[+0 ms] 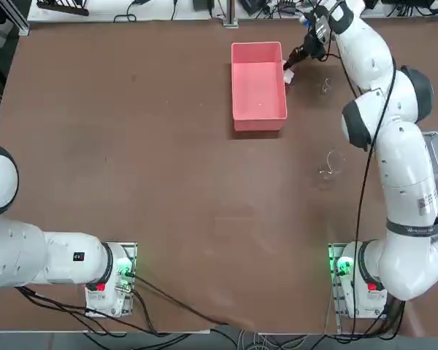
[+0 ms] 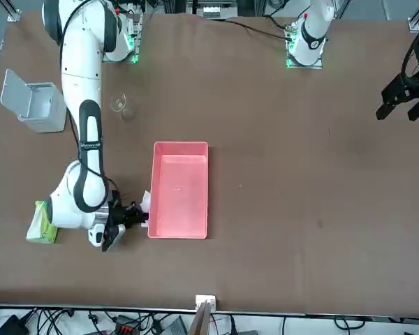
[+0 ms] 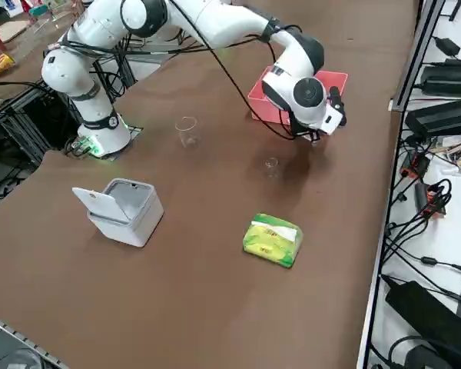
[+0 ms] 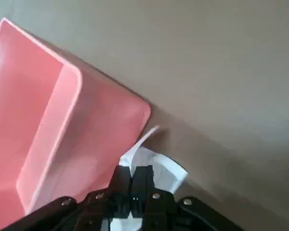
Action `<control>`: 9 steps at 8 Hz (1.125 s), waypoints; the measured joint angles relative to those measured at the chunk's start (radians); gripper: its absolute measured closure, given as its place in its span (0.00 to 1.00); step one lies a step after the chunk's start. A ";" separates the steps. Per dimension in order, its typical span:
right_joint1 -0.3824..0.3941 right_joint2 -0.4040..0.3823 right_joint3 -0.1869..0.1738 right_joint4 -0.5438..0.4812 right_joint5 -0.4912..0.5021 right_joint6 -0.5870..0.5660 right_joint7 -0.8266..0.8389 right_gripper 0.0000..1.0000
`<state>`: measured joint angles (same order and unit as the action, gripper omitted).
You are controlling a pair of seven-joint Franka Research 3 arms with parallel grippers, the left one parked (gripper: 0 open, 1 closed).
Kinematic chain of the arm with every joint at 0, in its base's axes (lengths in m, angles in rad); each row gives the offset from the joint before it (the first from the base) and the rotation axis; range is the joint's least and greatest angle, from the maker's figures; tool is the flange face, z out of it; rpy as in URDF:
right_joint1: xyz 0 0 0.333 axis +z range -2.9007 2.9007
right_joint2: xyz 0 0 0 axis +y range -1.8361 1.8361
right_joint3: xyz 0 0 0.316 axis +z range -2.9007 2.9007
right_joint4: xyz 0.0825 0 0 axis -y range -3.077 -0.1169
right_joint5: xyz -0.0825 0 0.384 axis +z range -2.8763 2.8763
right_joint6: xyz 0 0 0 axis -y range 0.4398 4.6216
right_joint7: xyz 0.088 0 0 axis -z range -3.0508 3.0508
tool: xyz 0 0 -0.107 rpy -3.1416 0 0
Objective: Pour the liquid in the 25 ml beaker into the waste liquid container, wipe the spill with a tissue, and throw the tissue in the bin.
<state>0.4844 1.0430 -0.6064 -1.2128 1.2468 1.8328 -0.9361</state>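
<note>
Holding the tissue (image 4: pixel 156 166) tight is our job right now, and we have it pinched in the right gripper (image 4: pixel 135 185), whose two fingers are shut all the way on the white paper. We have the tissue down low by the table (image 1: pixel 131 146), right beside the outer wall of the pink box (image 1: pixel 258 80), at the corner far from our base. We think this is the wiping part, so we want to press the paper flat on the brown top and rub slowly, so it soaks up the wet spot. We cannot see the wet spot itself in any view. We must not bump the pink box, because it sits just beside our fingers and could slide.

We see the tiny 25 ml beaker (image 3: pixel 271 165) standing upright on the table, a little way from the box, so we should keep our arm clear of it. A bigger glass beaker (image 3: pixel 187 130) stands farther back. When the rubbing is done, we should lift the tissue straight up, keep squeezing it, and carry it to the white bin (image 3: pixel 123 209), whose lid is open. It is well apart from us, past the green tissue pack (image 3: pixel 273 240)
</note>
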 joint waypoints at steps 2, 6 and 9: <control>-0.002 -0.014 -0.057 0.019 -0.034 -0.051 -0.002 0.98; 0.026 -0.059 -0.238 0.046 -0.069 -0.243 -0.002 0.98; 0.107 -0.103 -0.424 0.049 -0.095 -0.412 -0.002 0.98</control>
<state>0.5917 0.9396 -1.0302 -1.1638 1.1521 1.4211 -0.9376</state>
